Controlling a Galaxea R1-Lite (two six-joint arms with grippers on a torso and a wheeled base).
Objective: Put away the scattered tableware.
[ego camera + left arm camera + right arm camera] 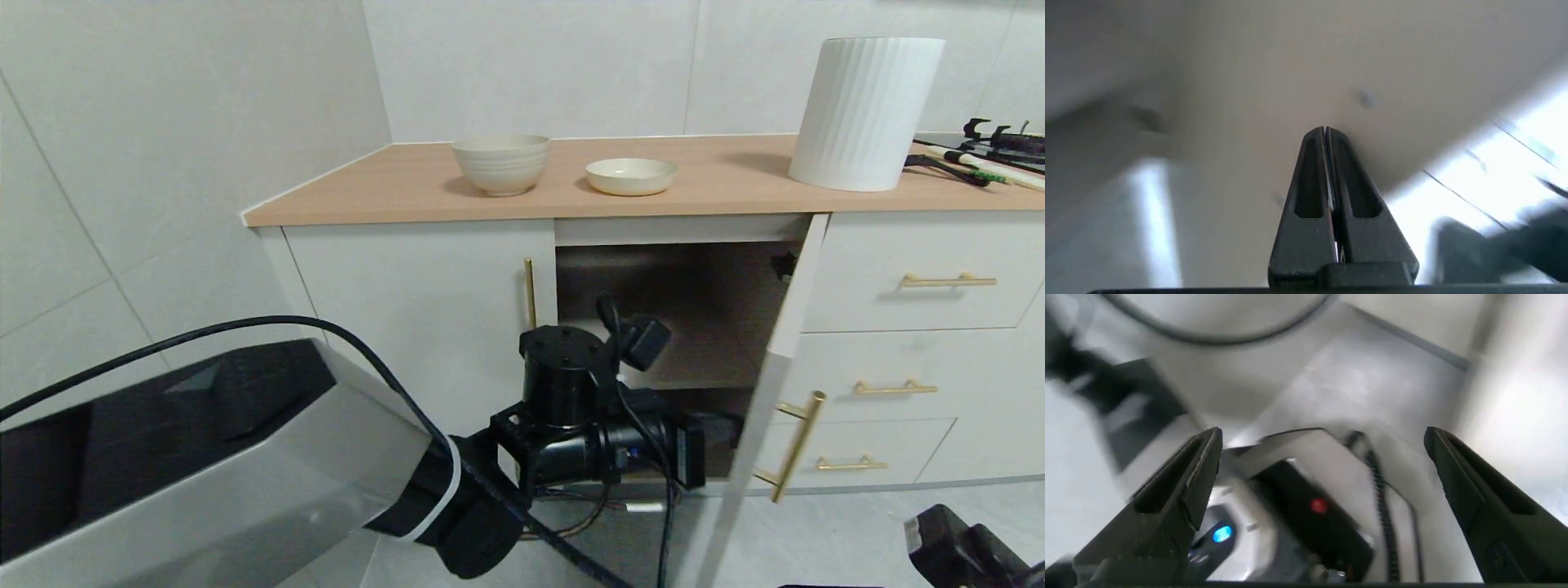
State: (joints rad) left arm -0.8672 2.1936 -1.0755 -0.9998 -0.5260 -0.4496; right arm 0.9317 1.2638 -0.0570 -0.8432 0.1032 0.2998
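A ribbed cream bowl (500, 163) stands on the wooden counter (392, 192) toward its left end, seen from the head camera, with a shallow dish (630, 175) near it on the right, the two not touching. A ribbed white canister (869, 113) stands well apart toward the counter's right end, and dark-handled utensils (976, 159) lie beyond it at the right edge. Below the dish, a cabinet door (771, 392) with a brass handle (796, 445) stands swung outward, showing the dark cabinet (678, 310) inside; the left arm (571, 408) extends low across the opening, its far end in shadow at the lower shelf. In the left wrist view, the left gripper (1324, 131) has its two black fingers pressed together with nothing between them, set against a pale, blurred surface. In the right wrist view, the right gripper (1323, 449) is spread wide and holds nothing, its fingers (1196, 478) hanging over grey floor (1388, 367).
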